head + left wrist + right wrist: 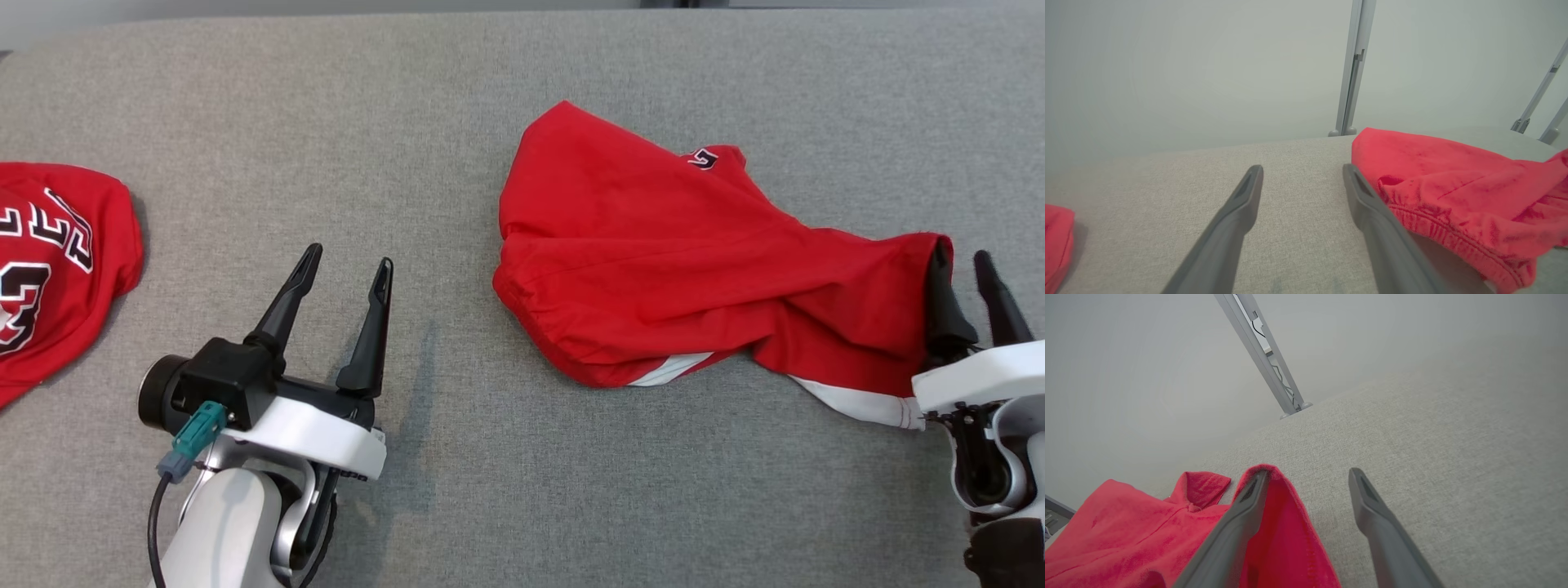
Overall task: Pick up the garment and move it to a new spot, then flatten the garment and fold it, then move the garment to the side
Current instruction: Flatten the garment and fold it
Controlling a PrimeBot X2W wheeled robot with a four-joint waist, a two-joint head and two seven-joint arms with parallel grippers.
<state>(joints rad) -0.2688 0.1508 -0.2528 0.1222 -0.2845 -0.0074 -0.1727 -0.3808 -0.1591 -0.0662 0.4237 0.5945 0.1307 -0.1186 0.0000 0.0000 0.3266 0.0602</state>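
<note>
Garment (653, 269) crumpled mid-right on grey surface (326, 122), long axis left–right | right gripper (962, 253) spread, cloth end hooked on it, not pinched | left gripper (349, 257) spread, empty, well left | right arm nearer

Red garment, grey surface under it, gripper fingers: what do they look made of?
Red garment: soft knit fabric, matte and slightly fuzzy; it drapes in folds and has a gathered, stitched hem.
Grey surface: probably a woven textile covering; a heathered weave shows.
Fingers: likely moulded plastic, dark and matte, with no shine; the look leaves it open.
</note>
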